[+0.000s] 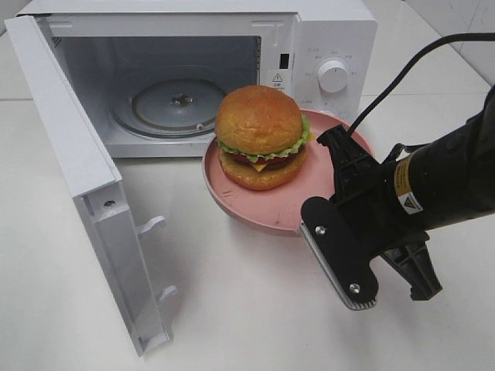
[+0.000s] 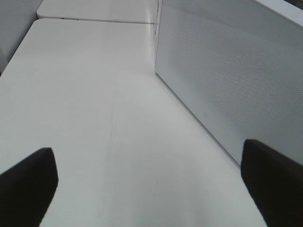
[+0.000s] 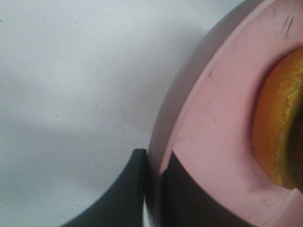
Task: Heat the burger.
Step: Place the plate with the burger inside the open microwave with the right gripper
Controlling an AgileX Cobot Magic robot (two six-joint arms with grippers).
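Burger [image 1: 261, 137]: in the high camera it stands tall and upright near the middle of the pink plate [image 1: 232, 202], just beyond the tips of the right pincer [image 1: 311, 220], between that pincer and the open microwave [image 1: 329, 46].
Look: glossy golden-brown buns, frilled green lettuce, a corner of yellow cheese, dark patty.
Grip: right pincer clamped on the plate's near rim; burger itself untouched.
Handling: the stacked layers are probably loose and top-heavy and the glossy bun likely slippery, so it is better carried level by the stiff plate than squeezed.
Turntable [image 1: 178, 104]: farther from the pincer than the burger, inside the cavity.
Other arm: in its own wrist camera the left pincer [image 2: 149, 184] has its jaws wide apart with nothing between them. The worktop [image 2: 94, 104] lies below and the microwave's perforated wall is beside it; no burger shows.
Rim: in the right wrist camera one finger [image 3: 130, 198] is outside the plate's edge and the other inside, closed together on it.
Bun edge [image 3: 279, 132]: orange-brown, further in on the plate, apart from the fingers.
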